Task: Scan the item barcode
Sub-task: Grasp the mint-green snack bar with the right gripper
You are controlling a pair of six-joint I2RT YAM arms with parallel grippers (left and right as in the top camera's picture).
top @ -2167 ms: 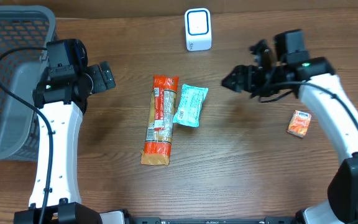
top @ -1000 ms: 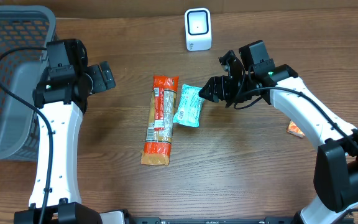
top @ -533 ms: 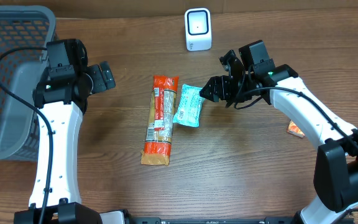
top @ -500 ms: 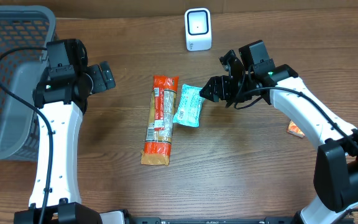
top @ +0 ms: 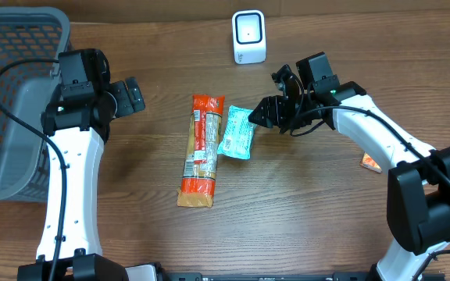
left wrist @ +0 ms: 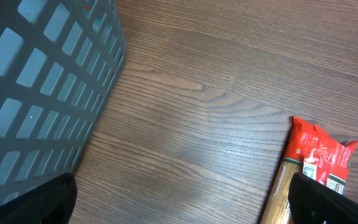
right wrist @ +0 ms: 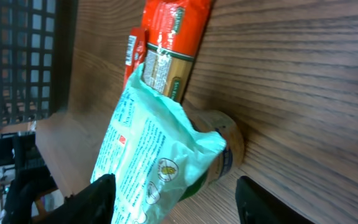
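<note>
— Which one is for scanning?
— The pale teal packet: crinkled plastic with fine dark teal print, a small round leaf mark and a spot of red near one edge. It lies tilted over a round brown thing, mid-table, its long side against an orange-red pack of something long.
— And the right gripper?
— Low at the packet's near end, which puffs up between the two fingers. The jaws stand apart around it — bare wood shows beside one finger, so no clamp.
— The left gripper?
— Jaws wide, nothing between them, over bare wood between the grey basket and the orange-red pack.
— The scanner?
— A white box at the far edge, well apart from the packet. A small orange carton sits off to the right.
</note>
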